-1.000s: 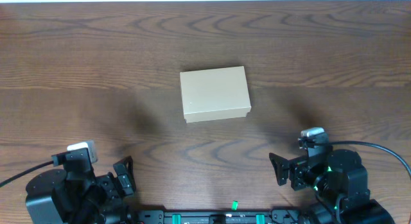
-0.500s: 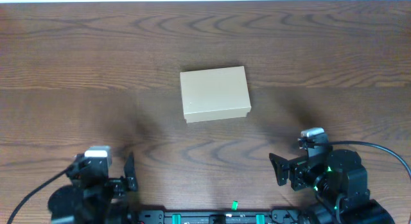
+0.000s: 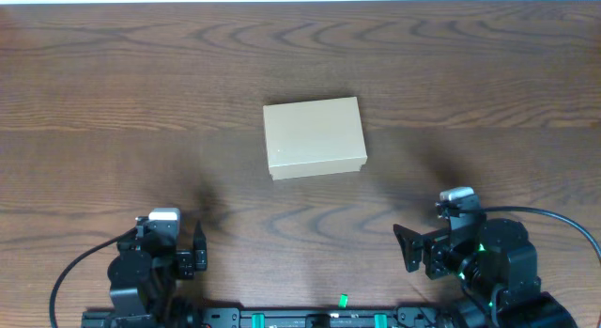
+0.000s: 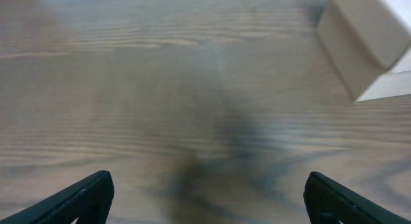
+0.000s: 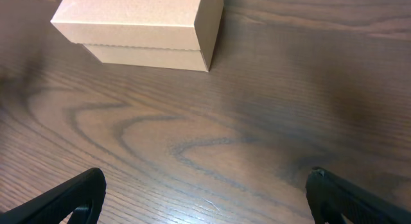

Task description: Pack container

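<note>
The container (image 3: 314, 137) sits closed in the middle of the surface (image 3: 113, 84), its long axis running side to side. Both my tools gape wide and hold nothing. From the left tool (image 4: 205, 195) it lies ahead-right. From the right tool (image 5: 205, 189) it lies ahead-left and, I judge, somewhat nearer.

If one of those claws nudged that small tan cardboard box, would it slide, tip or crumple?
The small tan cardboard box sits low and flat, so it would probably slide on the smooth wooden table rather than tip. Being cardboard, it is likely light and may dent if squeezed.

Plain tan container (image 3: 314, 137) on dark woodgrain table (image 3: 113, 93).
</note>
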